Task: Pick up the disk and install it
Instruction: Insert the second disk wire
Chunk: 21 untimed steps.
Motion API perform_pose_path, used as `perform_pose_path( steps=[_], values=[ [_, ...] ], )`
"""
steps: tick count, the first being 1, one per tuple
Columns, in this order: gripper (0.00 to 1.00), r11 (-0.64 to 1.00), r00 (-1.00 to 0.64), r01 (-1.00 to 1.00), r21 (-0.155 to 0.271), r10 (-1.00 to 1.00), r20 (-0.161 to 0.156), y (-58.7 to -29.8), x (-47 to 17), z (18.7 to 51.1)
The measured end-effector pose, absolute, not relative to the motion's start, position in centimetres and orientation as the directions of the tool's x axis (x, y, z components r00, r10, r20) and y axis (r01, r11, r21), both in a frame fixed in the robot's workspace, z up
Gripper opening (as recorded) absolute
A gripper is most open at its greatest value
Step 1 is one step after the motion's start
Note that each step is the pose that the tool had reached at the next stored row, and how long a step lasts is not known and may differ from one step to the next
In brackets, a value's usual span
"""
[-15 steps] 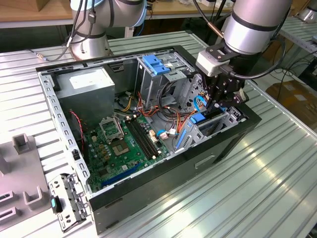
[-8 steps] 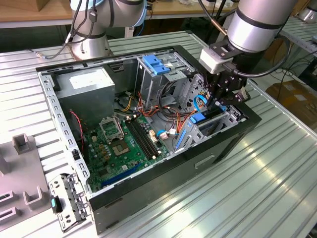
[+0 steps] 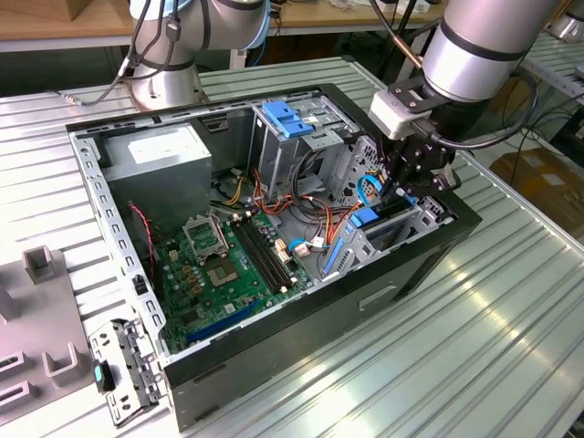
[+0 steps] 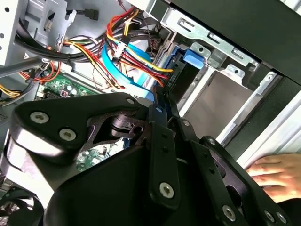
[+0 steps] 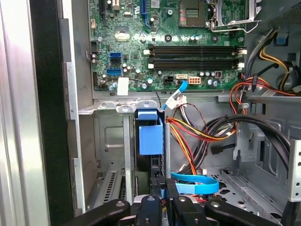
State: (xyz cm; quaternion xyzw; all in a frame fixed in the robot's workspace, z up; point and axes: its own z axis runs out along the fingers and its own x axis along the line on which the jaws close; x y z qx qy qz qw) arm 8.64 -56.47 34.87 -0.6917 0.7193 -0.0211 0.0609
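Exterior view: the black jaws [image 3: 412,182] are lowered into the drive bay of the open black computer case [image 3: 301,310], near the bench's edge. They appear clamped on the thin black disk with blue rails [image 5: 151,136], held edge-on for sliding into its slot.

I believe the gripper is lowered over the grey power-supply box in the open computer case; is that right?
Not quite. The exterior view shows the gripper lowered over the drive cage at that view's right end of the open computer case. The grey power-supply box sits at the opposite end.
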Motion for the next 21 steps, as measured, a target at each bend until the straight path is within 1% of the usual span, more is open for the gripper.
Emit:
perform_pose_path(
  steps=[2,14,16,19,21],
  values=[
    [0.16,0.051,-0.044,-0.992,-0.114,-0.997,-0.065,-56.73,8.64,34.82],
    [0.16,0.055,-0.047,-0.992,-0.114,-0.996,-0.074,-57.14,8.63,34.38],
    [0.16,0.055,-0.047,-0.992,-0.113,-0.996,-0.079,-57.13,8.64,34.36],
    [0.16,0.056,-0.046,-0.992,-0.113,-0.995,-0.089,-57.13,8.67,34.56],
    [0.16,0.056,-0.046,-0.992,-0.113,-0.995,-0.089,-57.13,8.7,34.9]
  ],
)
